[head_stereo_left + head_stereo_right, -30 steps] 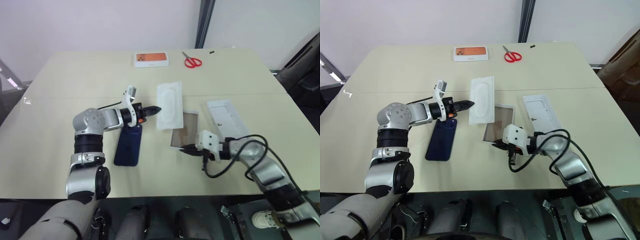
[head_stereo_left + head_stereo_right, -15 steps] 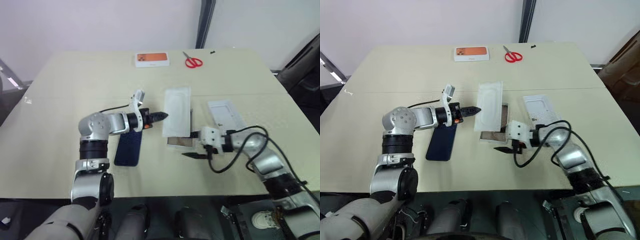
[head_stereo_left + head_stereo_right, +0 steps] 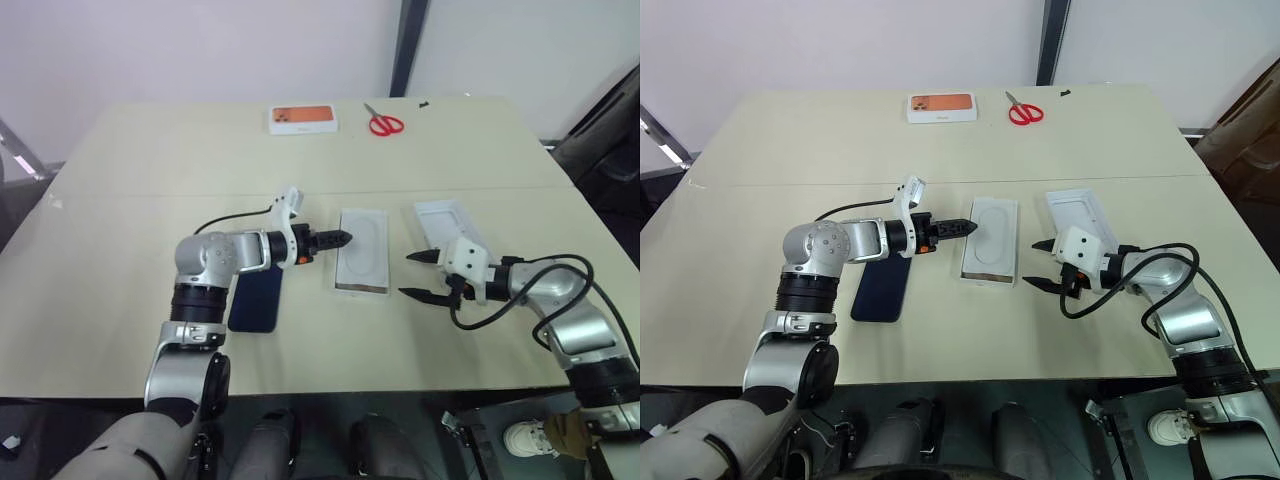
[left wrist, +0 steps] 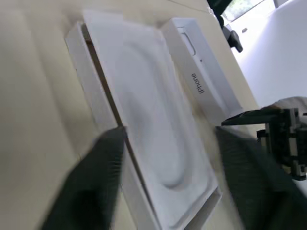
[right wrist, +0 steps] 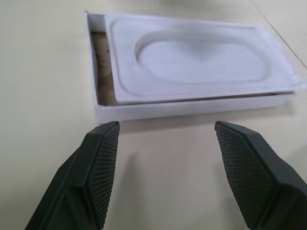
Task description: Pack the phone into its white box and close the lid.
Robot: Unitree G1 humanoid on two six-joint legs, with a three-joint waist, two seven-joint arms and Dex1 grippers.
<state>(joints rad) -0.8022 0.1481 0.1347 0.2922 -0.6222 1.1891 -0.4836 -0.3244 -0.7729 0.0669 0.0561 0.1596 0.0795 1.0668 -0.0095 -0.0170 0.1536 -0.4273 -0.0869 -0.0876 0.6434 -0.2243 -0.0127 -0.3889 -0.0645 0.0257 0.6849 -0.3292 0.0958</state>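
- The thin white insert (image 3: pixel 363 247) now lies in the white box (image 5: pixel 103 113). A moment ago it sat partly off it.
- My left claw (image 3: pixel 338 238) has let go and is open, holding nothing.
- My right claw (image 3: pixel 417 275) is wide open and empty too.
- The phone (image 3: pixel 256 299) waits on the table, just left of the box.
- The lid (image 3: pixel 452 227) lies on the right.
- I think the phone goes in next.

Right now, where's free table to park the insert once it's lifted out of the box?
Free: the wide strip between the orange box and scissors at the far edge and the tray; also the table's left side beyond the phone. Crowded: the middle row of phone, left gripper, tray with insert, right gripper and lid.
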